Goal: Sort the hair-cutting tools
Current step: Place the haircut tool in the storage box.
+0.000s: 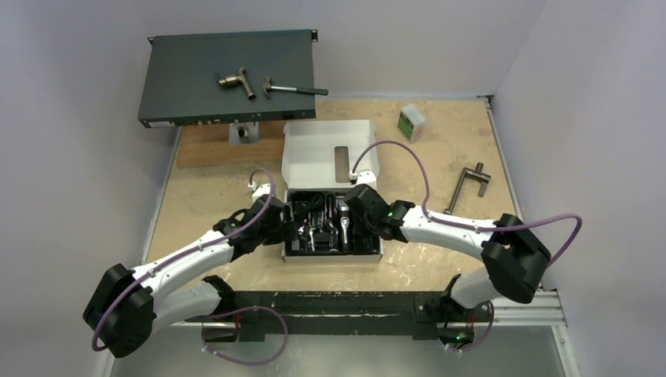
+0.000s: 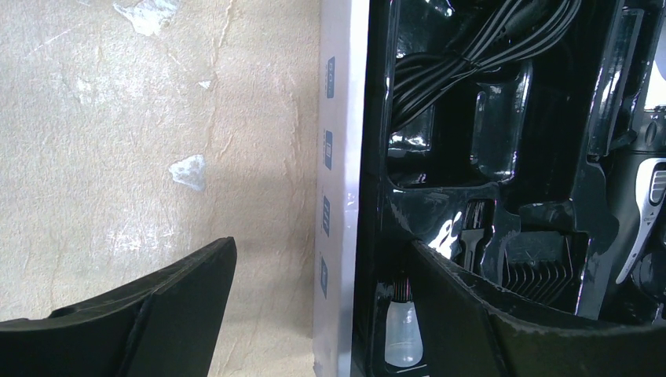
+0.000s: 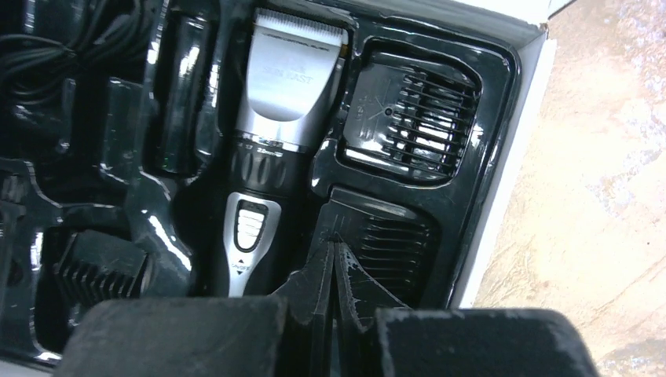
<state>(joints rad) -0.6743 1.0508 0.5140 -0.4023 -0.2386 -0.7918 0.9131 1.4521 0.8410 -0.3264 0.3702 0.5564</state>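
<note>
Left gripper (image 2: 320, 253) is closest, its two black fingers (image 2: 157, 306) spread wide and holding nothing. One finger is over the table (image 2: 118, 157) and the other over the black tray (image 2: 503, 118), with the white box (image 2: 339, 157) wall between them. In the tray lie a coiled black cord (image 2: 471, 47) at the top, a small clear bottle (image 2: 403, 334) at the bottom and a comb attachment (image 2: 542, 271). The hair clipper (image 3: 275, 149) lies in its slot mid-box. Right of it sit two more comb attachments (image 3: 412, 118). The right gripper (image 3: 331, 245) is pressed together, its tips at the lower one.
</note>
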